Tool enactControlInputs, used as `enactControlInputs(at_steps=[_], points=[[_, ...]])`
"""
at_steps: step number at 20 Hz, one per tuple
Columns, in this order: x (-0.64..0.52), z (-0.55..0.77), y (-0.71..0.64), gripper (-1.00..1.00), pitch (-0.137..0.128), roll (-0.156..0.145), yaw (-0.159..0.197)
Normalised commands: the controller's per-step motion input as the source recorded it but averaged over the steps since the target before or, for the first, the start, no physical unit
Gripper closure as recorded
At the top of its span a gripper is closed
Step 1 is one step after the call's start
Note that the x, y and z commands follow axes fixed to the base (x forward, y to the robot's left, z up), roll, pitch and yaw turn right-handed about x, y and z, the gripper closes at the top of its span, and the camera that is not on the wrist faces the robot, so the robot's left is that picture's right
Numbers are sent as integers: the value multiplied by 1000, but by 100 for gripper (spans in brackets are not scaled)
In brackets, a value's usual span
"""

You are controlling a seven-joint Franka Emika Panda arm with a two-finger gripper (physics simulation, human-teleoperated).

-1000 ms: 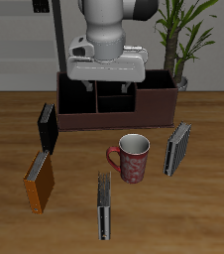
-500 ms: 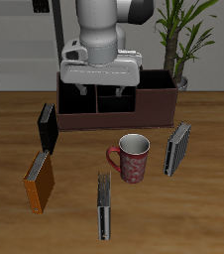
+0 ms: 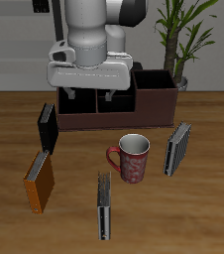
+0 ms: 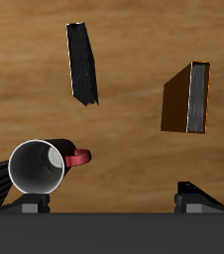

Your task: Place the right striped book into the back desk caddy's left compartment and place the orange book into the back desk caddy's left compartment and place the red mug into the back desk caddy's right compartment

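The orange book (image 3: 40, 182) stands upright on the counter (image 3: 203, 213), near its front edge and well clear of everything else. In the wrist view it (image 4: 186, 97) shows its orange cover and grey page edge. Farther back, a plain black book (image 3: 47, 127) stands just in front of one end of the back desk caddy (image 3: 114, 117).

Above that same end hangs the gripper (image 3: 88, 97). Its fingers (image 4: 29, 204) are spread wide with nothing between them, and they touch none of the objects. The right compartment (image 3: 76, 111) lies below them, partly hidden by the robot's hand.

The right striped book (image 3: 105, 206) stands on edge close to the counter's front edge, apart from the other things. The wrist view (image 4: 82, 63) shows it as a dark slab.

The red mug (image 3: 132, 157) sits upright in front of the caddy's middle, its handle turned toward the orange book's side and its pale inside open to view.

The caddy's tall end section, the left compartment (image 3: 158, 97), holds nothing visible. A paler striped book (image 3: 177, 148) stands beside the mug, in front of that end. A potted plant (image 3: 181, 35) rises behind the caddy.
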Motion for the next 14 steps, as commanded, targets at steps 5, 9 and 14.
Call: enactControlInputs(at_steps=[5, 9, 14], points=[[263, 176, 200, -100, -32, 2, 27], [505, 192, 443, -100, -42, 47, 120], [414, 15, 153, -100, -17, 4, 72]])
